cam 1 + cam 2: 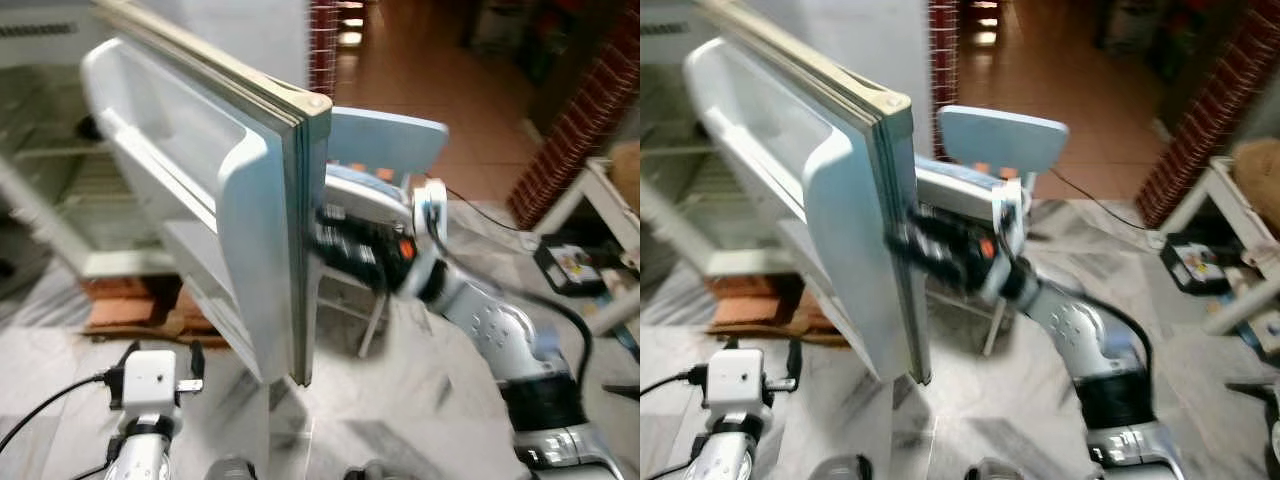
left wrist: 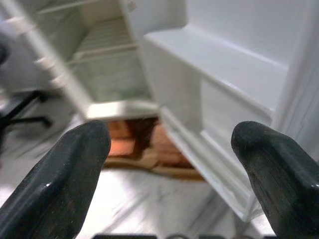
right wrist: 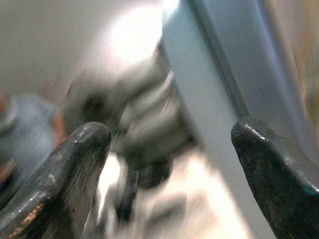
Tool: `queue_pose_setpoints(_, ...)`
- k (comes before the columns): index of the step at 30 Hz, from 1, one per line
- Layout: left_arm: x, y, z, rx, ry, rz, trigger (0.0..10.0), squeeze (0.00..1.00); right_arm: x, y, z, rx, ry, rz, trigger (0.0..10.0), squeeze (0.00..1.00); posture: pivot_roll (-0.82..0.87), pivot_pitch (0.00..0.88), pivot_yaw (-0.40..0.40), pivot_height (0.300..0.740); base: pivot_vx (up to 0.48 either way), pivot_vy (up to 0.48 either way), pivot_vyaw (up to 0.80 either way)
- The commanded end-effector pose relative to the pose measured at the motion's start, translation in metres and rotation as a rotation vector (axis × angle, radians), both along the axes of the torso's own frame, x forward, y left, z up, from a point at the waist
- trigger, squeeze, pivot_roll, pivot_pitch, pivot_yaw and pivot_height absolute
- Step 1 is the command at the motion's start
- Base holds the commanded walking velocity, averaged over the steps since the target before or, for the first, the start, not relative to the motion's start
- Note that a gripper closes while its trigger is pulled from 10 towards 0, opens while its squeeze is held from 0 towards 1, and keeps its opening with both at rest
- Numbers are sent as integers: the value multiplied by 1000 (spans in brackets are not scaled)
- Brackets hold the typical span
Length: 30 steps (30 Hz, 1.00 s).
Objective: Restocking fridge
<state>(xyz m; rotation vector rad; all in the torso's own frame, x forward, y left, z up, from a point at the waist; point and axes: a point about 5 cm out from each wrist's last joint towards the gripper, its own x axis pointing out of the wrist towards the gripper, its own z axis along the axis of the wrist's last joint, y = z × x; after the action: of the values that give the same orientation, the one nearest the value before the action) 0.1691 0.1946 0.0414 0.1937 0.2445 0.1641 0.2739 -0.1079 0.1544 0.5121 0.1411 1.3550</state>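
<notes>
The white fridge stands open, and its door [image 1: 255,170] swings toward me, seen nearly edge-on, with bare door shelves [image 1: 150,160] on the inside. The fridge cavity [image 1: 60,170] with wire shelves lies at the far left. My right gripper [image 1: 335,245] reaches to the door's outer face by its free edge. In the blurred right wrist view its fingers [image 3: 75,164] are spread open, with the door edge [image 3: 199,99] between them. My left gripper [image 2: 172,137] is held low in front of the door's inner side, open with nothing in it.
A light blue chair [image 1: 390,140] stands just behind the door. A white table [image 1: 600,200] and a black box [image 1: 568,265] are on the right by a brick wall [image 1: 580,120]. Bricks and cardboard [image 1: 130,305] lie under the fridge. The floor is pale marble.
</notes>
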Motion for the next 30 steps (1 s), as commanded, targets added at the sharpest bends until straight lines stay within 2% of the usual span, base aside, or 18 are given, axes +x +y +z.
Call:
queue_pose_setpoints(1,-2,3,0,8,15,-6,10000,0,-16,-11,-15,-115,-32,137,10000,0,126,83,-2,740,0,0,0)
queue_pose_setpoints(4,-2,4,-1,10,19,-7,10000,0,-26,-29,-39,-324,-54,208,10000,0,124,84,-1,740,0,0,0)
queue_pose_setpoints(6,-3,4,-1,11,24,-8,10000,0,-21,-40,-60,-526,-88,188,10000,0,124,86,-3,740,0,0,0)
queue_pose_setpoints(7,-3,3,-2,12,25,-10,10000,0,-2,-48,-81,-739,-105,74,10000,0,127,87,-6,740,0,0,0)
queue_pose_setpoints(8,-3,3,-2,12,25,-10,10000,0,-2,-48,-81,-739,-105,74,10000,0,127,87,-6,740,0,0,0)
queue_pose_setpoints(9,-3,3,-2,13,27,-9,10000,0,15,-54,-91,-914,-160,-48,10000,0,132,89,-6,740,0,0,0)
queue_pose_setpoints(10,-3,3,-2,13,27,-9,10000,0,15,-54,-91,-914,-160,-48,10000,0,132,89,-6,740,0,0,0)
queue_pose_setpoints(11,-3,3,-1,13,27,-8,10000,0,27,-56,-92,-998,-189,-144,10000,0,136,87,-6,740,0,0,0)
queue_pose_setpoints(13,-4,3,-2,14,33,-9,10000,0,66,-56,-74,-1072,-233,-498,10000,0,143,89,-7,740,0,0,0)
queue_pose_setpoints(14,-4,3,-2,14,33,-9,10000,0,66,-56,-74,-1072,-233,-498,10000,0,143,89,-7,740,0,0,0)
queue_pose_setpoints(16,-4,3,-2,14,38,-11,10000,0,82,-49,-57,-1024,-251,-648,10000,0,144,97,-8,740,0,0,0)
queue_pose_setpoints(20,-4,3,-3,16,51,-13,10000,0,101,-10,-27,-752,-198,-778,10000,0,141,98,-7,740,0,0,0)
queue_pose_setpoints(22,-4,2,-4,21,58,-20,10000,0,100,23,-17,-616,-180,-724,10000,0,141,98,-7,740,0,0,0)
queue_pose_setpoints(23,-4,2,-4,21,58,-20,10000,0,100,23,-17,-616,-180,-724,10000,0,141,98,-7,740,0,0,0)
queue_pose_setpoints(25,-3,2,-5,25,67,-20,10000,0,92,62,-3,-474,-185,-622,10000,0,138,90,-8,740,0,0,0)
queue_pose_setpoints(26,-3,2,-5,25,67,-20,10000,0,92,62,-3,-474,-185,-622,10000,0,138,90,-8,740,0,0,0)
queue_pose_setpoints(27,-3,1,-6,26,71,-37,10000,0,88,75,2,-441,-216,-578,10000,0,138,90,-8,740,0,0,0)
queue_pose_setpoints(30,11,-6,-5,68,81,-213,10000,0,76,84,-11,-494,-279,-527,10000,0,146,87,-24,740,0,0,0)
